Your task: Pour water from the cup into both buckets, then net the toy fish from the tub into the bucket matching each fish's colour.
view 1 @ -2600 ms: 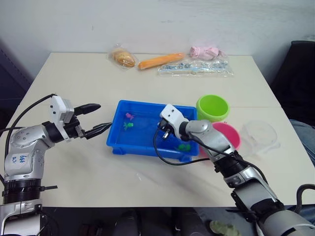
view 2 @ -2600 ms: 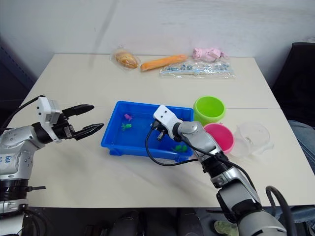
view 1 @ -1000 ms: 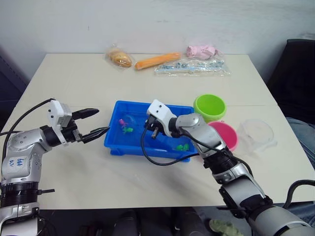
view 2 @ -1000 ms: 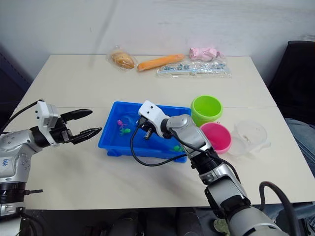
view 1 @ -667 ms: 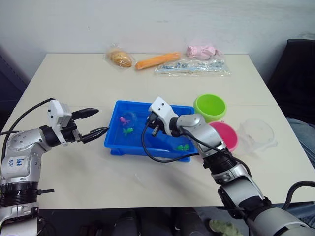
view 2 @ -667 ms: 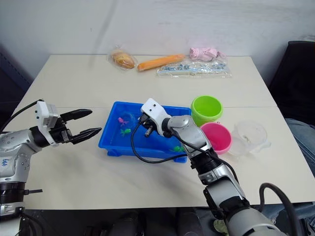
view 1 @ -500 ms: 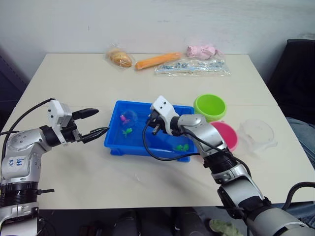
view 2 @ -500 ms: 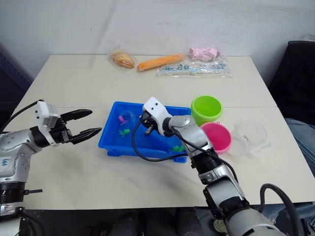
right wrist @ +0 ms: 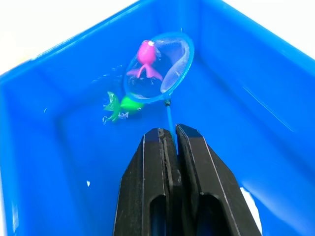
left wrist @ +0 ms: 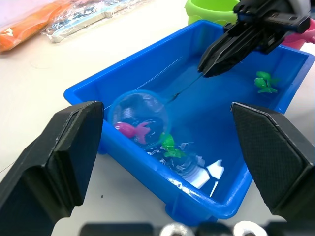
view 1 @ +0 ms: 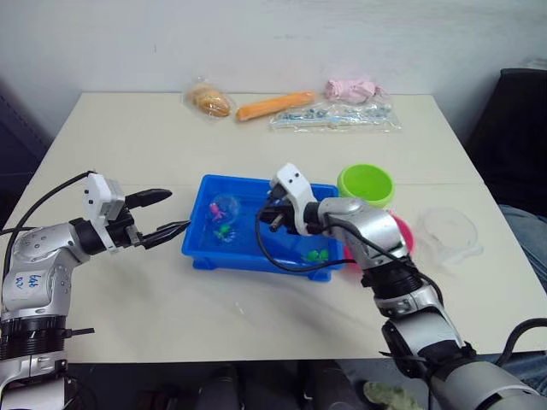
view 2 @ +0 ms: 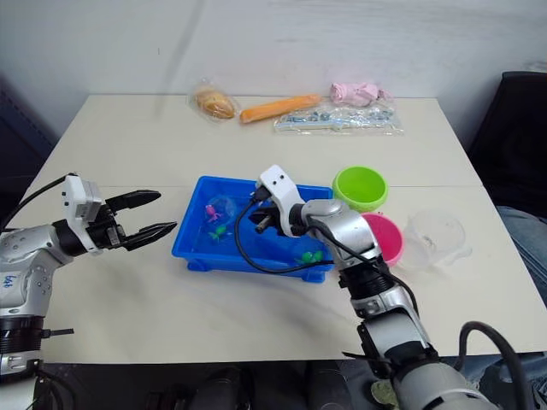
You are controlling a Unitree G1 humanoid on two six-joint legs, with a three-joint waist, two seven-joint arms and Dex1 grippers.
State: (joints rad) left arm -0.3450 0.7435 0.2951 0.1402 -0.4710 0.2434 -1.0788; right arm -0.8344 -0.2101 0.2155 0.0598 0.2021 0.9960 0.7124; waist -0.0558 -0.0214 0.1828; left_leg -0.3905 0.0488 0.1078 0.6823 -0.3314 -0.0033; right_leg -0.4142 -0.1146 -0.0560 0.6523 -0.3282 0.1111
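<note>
Black-fingered, the left gripper (view 1: 167, 213) hovered over the bare tabletop (view 1: 128, 145) just off the left end of the shallow rectangular bright blue plastic tub (view 1: 201, 248), its two fingers spread apart and holding nothing. Inside the tub's left part, the small round blue-rimmed hoop net (right wrist: 160, 66) sat tilted above the water with one pink toy fish (right wrist: 146, 59) lying in its mesh. One green toy fish (right wrist: 120, 105) floated just beside the hoop, and another green toy fish (left wrist: 266, 82) lay near the tub's right end. The net's thin handle (right wrist: 169, 115) ran back to the right gripper (right wrist: 170, 142), whose fingers were pressed together on it over the middle of the tub. Right of the tub stood the lime green round plastic bucket (view 1: 366, 184), with the pink round plastic bucket (view 2: 385, 237) nearer, partly behind the right arm. Farthest right stood the wide clear plastic cup (view 1: 449, 232), upright.
</note>
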